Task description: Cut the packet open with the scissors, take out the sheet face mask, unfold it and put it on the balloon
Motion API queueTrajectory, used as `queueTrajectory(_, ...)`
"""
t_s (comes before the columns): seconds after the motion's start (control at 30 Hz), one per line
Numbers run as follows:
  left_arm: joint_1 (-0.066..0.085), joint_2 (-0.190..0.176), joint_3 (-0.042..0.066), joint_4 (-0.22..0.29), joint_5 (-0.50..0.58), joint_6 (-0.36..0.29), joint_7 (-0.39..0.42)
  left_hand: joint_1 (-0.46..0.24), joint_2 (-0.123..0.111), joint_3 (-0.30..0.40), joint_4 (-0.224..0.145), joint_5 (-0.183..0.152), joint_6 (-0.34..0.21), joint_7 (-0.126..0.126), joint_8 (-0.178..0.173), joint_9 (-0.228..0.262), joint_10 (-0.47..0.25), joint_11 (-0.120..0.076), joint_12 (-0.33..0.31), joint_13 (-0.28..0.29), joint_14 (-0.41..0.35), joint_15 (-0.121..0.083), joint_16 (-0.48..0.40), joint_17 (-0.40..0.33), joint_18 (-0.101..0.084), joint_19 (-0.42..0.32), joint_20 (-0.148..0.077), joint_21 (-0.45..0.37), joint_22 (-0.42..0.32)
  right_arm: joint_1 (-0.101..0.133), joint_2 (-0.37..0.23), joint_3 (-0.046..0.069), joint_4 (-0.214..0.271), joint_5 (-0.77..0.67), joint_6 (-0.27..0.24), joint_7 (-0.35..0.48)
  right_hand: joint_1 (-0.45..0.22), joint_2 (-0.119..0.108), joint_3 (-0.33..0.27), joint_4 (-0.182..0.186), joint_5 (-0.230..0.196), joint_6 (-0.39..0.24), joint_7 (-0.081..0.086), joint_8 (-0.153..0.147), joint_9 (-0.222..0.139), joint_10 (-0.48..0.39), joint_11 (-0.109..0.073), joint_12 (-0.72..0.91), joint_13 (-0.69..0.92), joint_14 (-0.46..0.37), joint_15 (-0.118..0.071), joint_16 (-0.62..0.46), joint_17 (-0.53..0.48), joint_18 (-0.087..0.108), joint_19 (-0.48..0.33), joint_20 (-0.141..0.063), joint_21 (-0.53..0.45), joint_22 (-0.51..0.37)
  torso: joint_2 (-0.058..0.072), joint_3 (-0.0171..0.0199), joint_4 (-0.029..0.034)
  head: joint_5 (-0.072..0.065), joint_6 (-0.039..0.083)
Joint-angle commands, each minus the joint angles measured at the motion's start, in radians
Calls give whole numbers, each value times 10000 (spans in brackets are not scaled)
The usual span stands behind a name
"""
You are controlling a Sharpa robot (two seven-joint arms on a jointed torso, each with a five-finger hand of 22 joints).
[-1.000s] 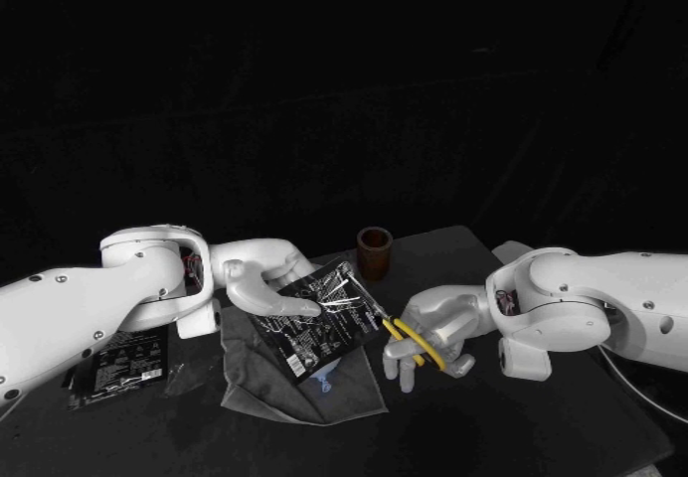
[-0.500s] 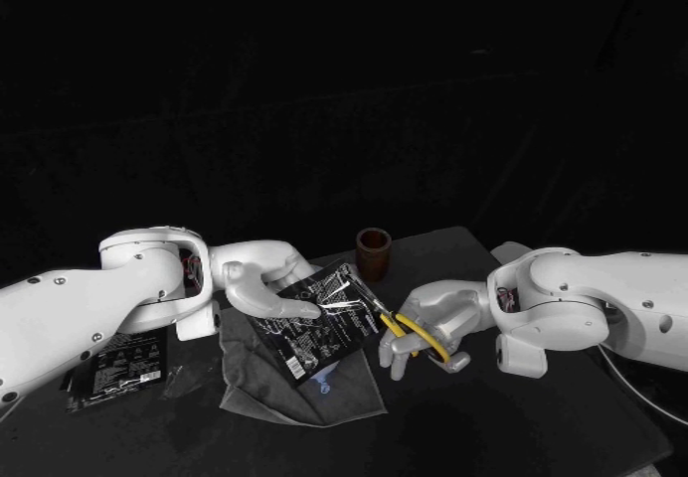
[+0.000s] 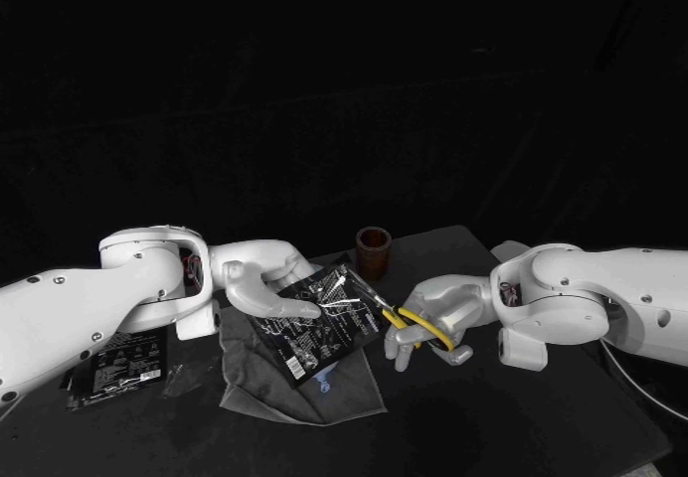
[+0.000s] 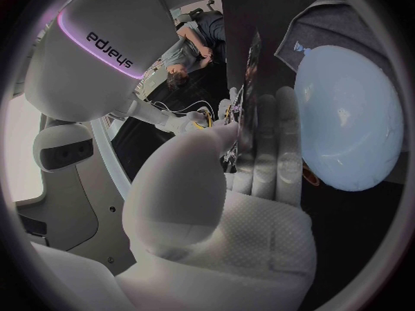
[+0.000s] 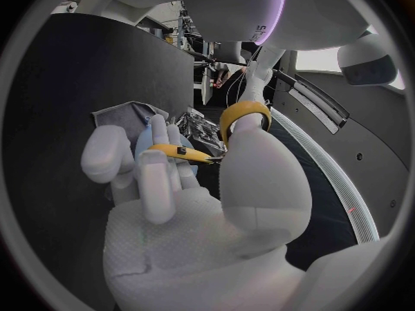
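**Black packet [image 3: 318,318] gripped, yellow scissors [image 3: 409,328] at its edge**

A spare packet [image 3: 122,363] lies flat on the table [image 3: 473,417] at far left. Fingers of the left hand [image 3: 262,288] grip the packet, tilted up over a grey cloth [image 3: 279,388]. Fingers of the right hand [image 3: 437,320] hold the scissors, blades at the packet's right edge.

On a black desk [image 3: 480,422], the left hand [image 3: 266,288] holds a black printed foil packet [image 3: 318,320] tilted above a grey cloth [image 3: 287,386]. The right hand [image 3: 434,320] grips yellow-handled scissors [image 3: 396,321], blades seemingly touching the packet's right edge.
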Motion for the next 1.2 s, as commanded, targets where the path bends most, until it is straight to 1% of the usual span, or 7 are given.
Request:
queueTrajectory(0.03,12,5,10,-6,100,102,123,81,5,279,-203,40,89,3,25,1032,2,-94,-29,8,27,-70,63,6,172,-22,-55,69,8,-1,-52,0,51,7,284,-174,-4,-88,-74,-3,61,86,-7,56,-15,115,-14,53,-29,302,71,-56,244,92,-5,22,19,1052,3,-6,1,4,-12)
queueTrajectory(0.3,11,-16,10,-36,108,89,135,81,5,279,-203,40,89,3,25,1032,2,-94,-29,8,27,-70,63,6,172,-22,-55,69,8,-7,-303,-4,72,-33,347,-266,-21,-96,-91,-2,66,128,-11,91,-21,153,-18,71,-63,293,71,-67,218,97,-12,24,-1,1043,-7,-10,-4,-17,-23)
queueTrajectory(0.5,9,-57,7,-48,107,51,142,81,5,279,-203,40,89,3,25,1032,2,-94,-29,8,27,-70,63,6,172,-22,-55,69,8,-10,-454,-7,83,-50,396,-296,-22,-58,-63,-4,62,172,-22,124,-25,181,-25,84,-91,289,67,-70,208,94,0,25,16,1047,7,8,-5,-20,-10)
queueTrajectory(0.73,9,-146,8,8,246,-18,175,86,6,270,-198,41,93,0,18,1043,6,-95,-31,20,25,-72,70,27,173,-30,-56,82,18,-40,-478,-13,32,-42,503,-337,-23,-37,-45,-4,59,205,-30,148,-26,192,-29,89,-109,280,64,-82,181,99,-9,24,-3,1039,7,7,-19,-61,-1)
queueTrajectory(0.9,9,-189,10,52,326,-42,196,86,6,270,-198,41,93,0,18,1043,6,-95,-31,20,25,-72,70,27,173,-30,-56,82,18,-84,-438,-17,12,-10,608,-378,-27,-45,-49,-3,59,217,-34,157,-27,194,-31,90,-118,275,62,-90,164,98,-7,24,-1,1039,5,10,-13,-66,-7)
queueTrajectory(1.1,9,-215,11,75,362,-109,223,86,6,270,-198,41,93,0,18,1043,6,-95,-31,20,25,-72,70,27,173,-30,-56,82,18,-125,-391,-20,-5,-9,697,-425,-28,-18,-31,-4,57,232,-41,171,-31,196,-35,90,-135,274,59,-89,165,102,-15,23,-18,1033,-1,5,-3,-74,-26)
queueTrajectory(1.2,10,-224,11,82,377,-173,239,88,10,265,-192,41,96,-1,14,1050,8,-93,-33,27,23,-72,73,42,173,-37,-56,91,25,-142,-360,-22,-8,-8,746,-447,-28,10,-10,-5,55,247,-46,186,-35,202,-40,93,-152,274,56,-87,167,98,-4,21,4,1039,0,5,-9,-78,-27)
